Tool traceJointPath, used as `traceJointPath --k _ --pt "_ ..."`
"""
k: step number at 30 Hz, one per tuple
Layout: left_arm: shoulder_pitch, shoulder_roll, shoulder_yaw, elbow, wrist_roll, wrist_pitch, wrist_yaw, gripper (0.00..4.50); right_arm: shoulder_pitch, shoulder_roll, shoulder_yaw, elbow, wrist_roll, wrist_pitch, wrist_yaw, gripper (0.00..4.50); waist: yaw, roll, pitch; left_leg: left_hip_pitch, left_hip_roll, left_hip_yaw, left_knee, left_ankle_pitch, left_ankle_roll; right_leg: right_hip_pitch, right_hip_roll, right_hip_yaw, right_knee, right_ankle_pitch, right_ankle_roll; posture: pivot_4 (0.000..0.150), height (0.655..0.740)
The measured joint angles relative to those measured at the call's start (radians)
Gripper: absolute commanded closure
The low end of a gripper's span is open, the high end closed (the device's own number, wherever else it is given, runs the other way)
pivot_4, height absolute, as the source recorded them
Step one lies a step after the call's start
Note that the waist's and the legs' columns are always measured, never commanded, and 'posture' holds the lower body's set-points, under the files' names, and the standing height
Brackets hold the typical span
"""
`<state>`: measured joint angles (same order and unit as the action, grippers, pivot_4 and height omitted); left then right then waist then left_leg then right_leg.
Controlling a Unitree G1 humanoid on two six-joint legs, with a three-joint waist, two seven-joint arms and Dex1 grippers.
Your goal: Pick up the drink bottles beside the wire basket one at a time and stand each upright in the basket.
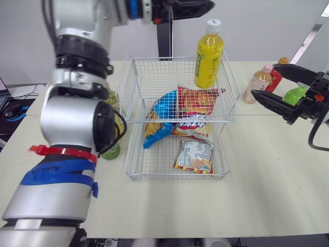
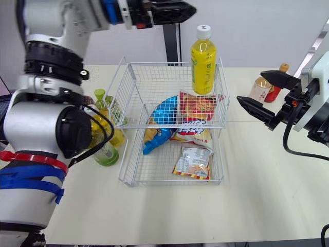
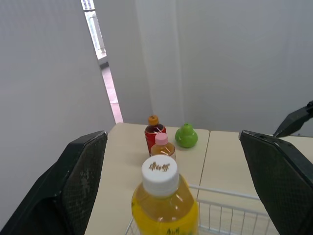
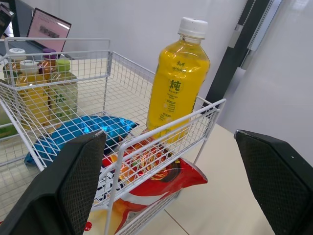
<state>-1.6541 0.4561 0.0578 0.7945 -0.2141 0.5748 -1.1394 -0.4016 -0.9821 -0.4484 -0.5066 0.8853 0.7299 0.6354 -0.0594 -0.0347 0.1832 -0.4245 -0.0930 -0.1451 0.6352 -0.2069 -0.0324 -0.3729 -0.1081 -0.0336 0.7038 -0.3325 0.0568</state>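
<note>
A tall yellow plastic drink bottle with a white cap (image 1: 208, 54) is standing upright in the far right corner of the white wire basket (image 1: 134, 149). The basket is sitting on the cream tabletop (image 1: 267, 175) and also holding crinkly blue, red and silver snack bags (image 1: 194, 154). The left gripper (image 1: 205, 7) is hovering high over the basket's far edge, just above that bottle's cap, its black fingers spread wide and gripping nothing. One bottle is looking placed, so I am judging the step in hand to be the reach for another.

Right of the basket, near its far corner, three bottles are standing on the table:
- a pale peach bottle with a pink cap (image 1: 257, 85)
- a dark red bottle with an orange cap (image 1: 277, 74)
- a squat green pear-shaped bottle (image 1: 294, 95)

The right gripper (image 1: 264, 80) is hanging by this group, fingers parted, empty and pointing toward the basket. Left of the basket, several bottles with white, purple and green caps (image 2: 106, 149) are standing partly behind the left arm.

The next move is probably calling for the left gripper to settle around one bottle's body, close on it, lift it over the rim and set it down on bare wire rather than on the bags
</note>
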Motion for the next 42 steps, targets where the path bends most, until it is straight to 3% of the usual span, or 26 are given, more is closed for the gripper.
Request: traceJointPath --k 12,24,31,36,42 --pt "0.433 0.3 0.11 -0.521 -0.09 0.275 0.108 0.01 -0.03 -0.039 0.023 0.049 -0.017 -0.019 0.133 0.0 0.0 0.0 0.0 0.001 0.0 -0.006 0.01 -0.002 0.003 0.0 0.001 0.004 0.01 0.0 0.0 0.15 0.74" --pt "0.757 0.541 0.351 -0.722 -0.242 0.385 0.128 0.01 -0.298 -0.032 0.245 0.094 0.058 0.025 0.304 0.0 0.004 0.0 0.0 0.003 0.0 -0.004 0.008 -0.002 0.004 0.0 0.001 0.012 0.009 0.0 0.0 0.15 0.74" --pt "1.11 0.673 0.587 -0.763 -0.307 0.468 0.082 0.01 -0.385 0.035 0.353 0.121 0.067 0.054 0.359 0.0 -0.002 0.001 0.0 0.008 0.001 0.003 0.004 -0.003 0.004 -0.002 0.001 0.02 0.009 0.0 0.0 0.15 0.74" --pt "1.361 0.684 0.775 -0.782 -0.312 0.484 0.045 0.01 -0.428 0.072 0.403 0.139 0.04 0.071 0.366 0.0 0.005 0.001 0.0 0.008 0.003 0.007 0.001 -0.003 0.004 -0.005 0.0 0.023 0.009 0.001 -0.001 0.15 0.74" --pt "1.507 0.619 0.877 -0.831 -0.329 0.466 0.054 0.01 -0.436 0.106 0.415 0.138 0.038 0.09 0.367 0.0 0.026 0.0 0.0 0.008 0.003 0.008 -0.003 -0.003 0.004 -0.007 -0.003 0.024 0.007 0.001 -0.002 0.15 0.74"
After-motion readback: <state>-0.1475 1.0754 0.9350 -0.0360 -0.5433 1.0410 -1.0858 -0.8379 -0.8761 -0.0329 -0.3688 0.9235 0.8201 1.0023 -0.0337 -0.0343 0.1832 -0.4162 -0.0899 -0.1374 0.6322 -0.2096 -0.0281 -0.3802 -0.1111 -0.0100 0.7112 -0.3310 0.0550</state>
